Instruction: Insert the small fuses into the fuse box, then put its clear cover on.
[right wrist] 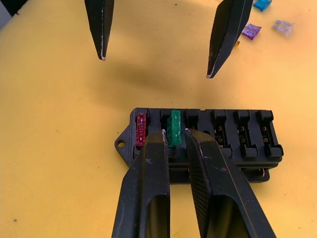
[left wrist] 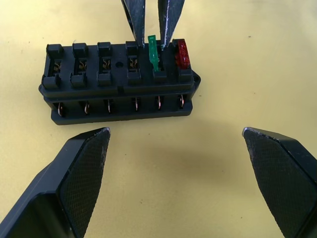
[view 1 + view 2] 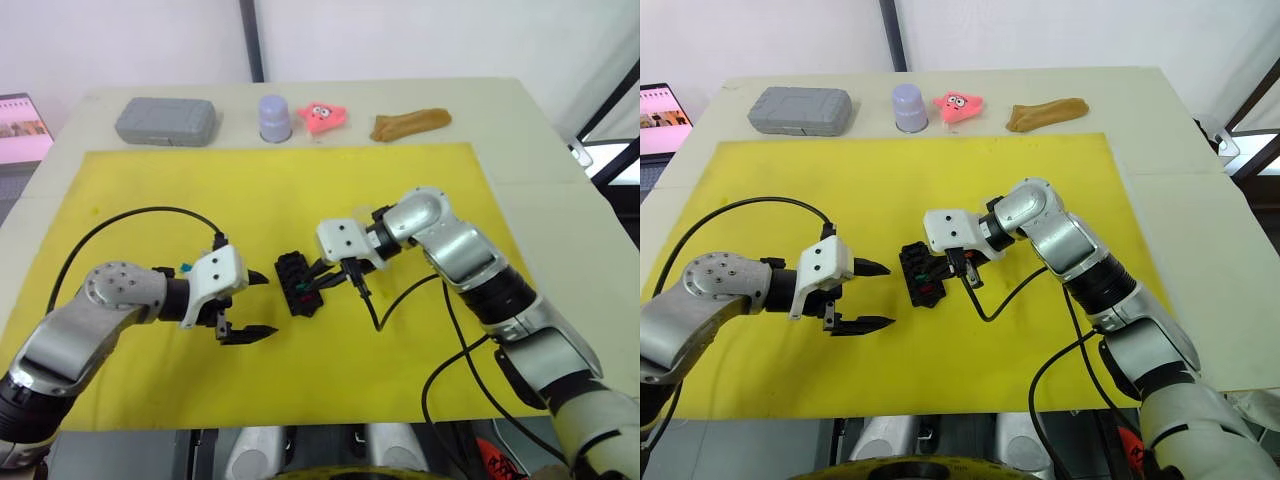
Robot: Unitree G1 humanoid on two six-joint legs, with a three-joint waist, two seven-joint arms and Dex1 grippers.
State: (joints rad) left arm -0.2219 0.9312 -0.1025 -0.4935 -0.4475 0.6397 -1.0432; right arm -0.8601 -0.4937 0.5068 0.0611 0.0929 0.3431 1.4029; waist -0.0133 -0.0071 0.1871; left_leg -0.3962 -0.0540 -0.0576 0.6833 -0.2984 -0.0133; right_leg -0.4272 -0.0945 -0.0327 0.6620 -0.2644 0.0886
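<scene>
While my right gripper (image 1: pixel 173 141) straddles the green fuse (image 1: pixel 173 128) in the fuse box (image 1: pixel 203 139), beside the seated red fuse (image 1: pixel 141 130), my left gripper (image 3: pixel 872 295) hangs wide open just short of the box.

Bright even light, soft shadows on the yellow mat (image 3: pixel 300 190), sharp focus, perhaps slight edge distortion

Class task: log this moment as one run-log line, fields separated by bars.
right gripper slightly open around green fuse, at slot | red fuse seated in fuse box | left gripper open, empty | step: fuse insertion underway
</scene>
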